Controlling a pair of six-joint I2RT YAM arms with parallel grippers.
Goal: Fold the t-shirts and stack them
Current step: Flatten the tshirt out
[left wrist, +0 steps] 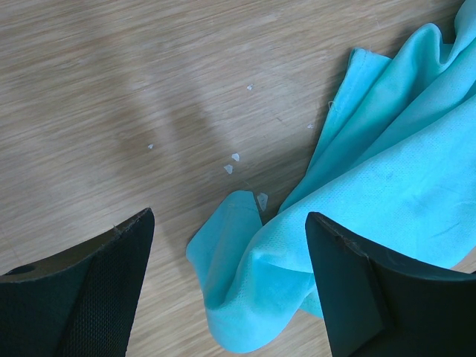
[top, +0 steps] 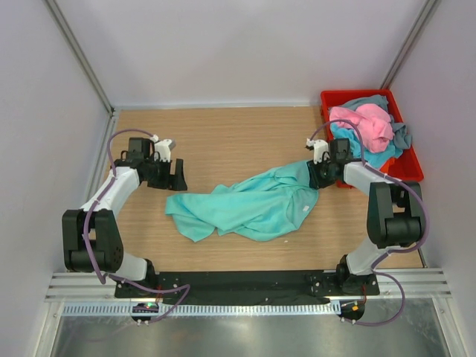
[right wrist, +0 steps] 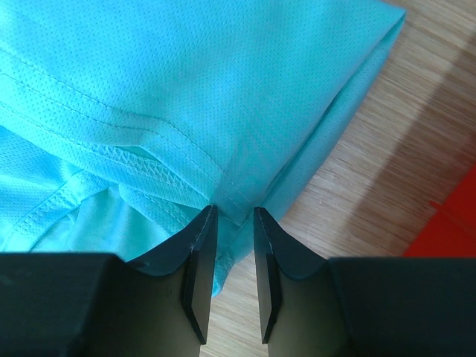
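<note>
The teal-green t-shirt (top: 256, 204) lies crumpled across the middle of the wooden table. My right gripper (top: 315, 175) is at its right end, jaws nearly together on the shirt's stitched hem (right wrist: 223, 190), with cloth between the fingertips (right wrist: 204, 223). My left gripper (top: 175, 177) is open and empty, just above the shirt's left corner (left wrist: 238, 297), which lies between its spread fingers (left wrist: 111, 275). Pink (top: 368, 123), turquoise-blue (top: 378, 154) and grey-blue (top: 402, 134) t-shirts are heaped in the bin.
A red plastic bin (top: 357, 94) stands at the back right, right behind my right gripper; its red edge shows in the right wrist view (right wrist: 446, 230). Small white flecks (left wrist: 232, 163) lie on the wood near the shirt's left corner. White walls enclose the table.
</note>
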